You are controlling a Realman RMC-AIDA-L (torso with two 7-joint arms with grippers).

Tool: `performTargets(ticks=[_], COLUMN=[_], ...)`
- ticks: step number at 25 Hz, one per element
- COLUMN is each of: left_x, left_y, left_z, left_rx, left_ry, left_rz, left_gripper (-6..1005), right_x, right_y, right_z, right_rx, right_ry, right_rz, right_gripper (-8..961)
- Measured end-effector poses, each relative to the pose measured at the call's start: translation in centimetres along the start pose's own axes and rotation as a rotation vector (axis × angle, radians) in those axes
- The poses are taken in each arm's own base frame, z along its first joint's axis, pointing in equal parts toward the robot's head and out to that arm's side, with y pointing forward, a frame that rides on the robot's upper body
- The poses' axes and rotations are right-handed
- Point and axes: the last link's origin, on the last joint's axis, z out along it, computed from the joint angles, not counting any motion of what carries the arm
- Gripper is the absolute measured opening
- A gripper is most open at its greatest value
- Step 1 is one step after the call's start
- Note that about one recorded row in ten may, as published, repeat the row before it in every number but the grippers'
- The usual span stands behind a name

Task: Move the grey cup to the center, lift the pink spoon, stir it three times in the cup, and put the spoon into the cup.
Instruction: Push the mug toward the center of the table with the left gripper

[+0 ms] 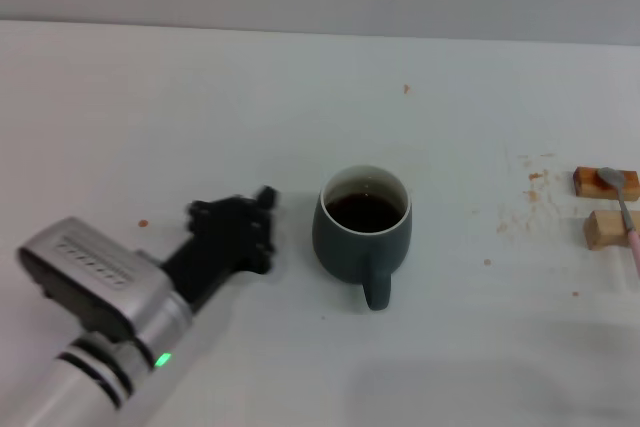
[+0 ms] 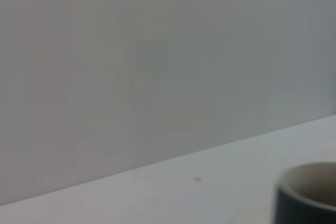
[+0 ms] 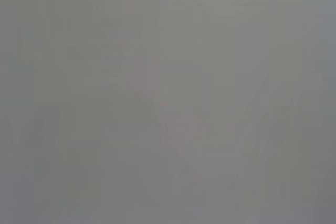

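Note:
The grey cup [image 1: 362,232] stands near the middle of the white table [image 1: 200,97], handle toward me, with dark brown liquid inside. Its rim also shows in the left wrist view [image 2: 307,192]. My left gripper [image 1: 250,219] hangs low over the table just left of the cup, apart from it. The pink spoon [image 1: 625,205] lies at the far right edge, its silver bowl resting on a tan wooden block [image 1: 604,182]. My right gripper is out of view; the right wrist view shows only blank grey.
A second tan wooden block [image 1: 606,229] lies under the spoon's handle. Brown crumbs and stains [image 1: 528,197] are scattered between the cup and the blocks. A grey wall runs along the table's far edge.

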Motion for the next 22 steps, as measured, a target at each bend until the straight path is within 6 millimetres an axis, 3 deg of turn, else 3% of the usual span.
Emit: performTargets(ticks=[5, 8, 22], left_x=[-1.1, -1.4, -1.5], left_y=[-3.9, -5.0, -5.1], left_z=[-2.1, -2.9, -3.0], left_rx=[0.173, 0.225, 0.228], left_ry=[-0.013, -0.013, -0.019], left_rz=[0.025, 0.025, 0.032], left_gripper=[-2, -2, -2], right_x=[0.7, 1.1, 3.0], right_y=[-0.4, -0.3, 1.1], right_z=[-0.3, -0.4, 1.1], right_rx=[0.053, 0.066, 0.026], right_ry=[0.055, 0.086, 0.218], right_rz=[0.011, 0.022, 0.064], right_gripper=[754, 754, 754])
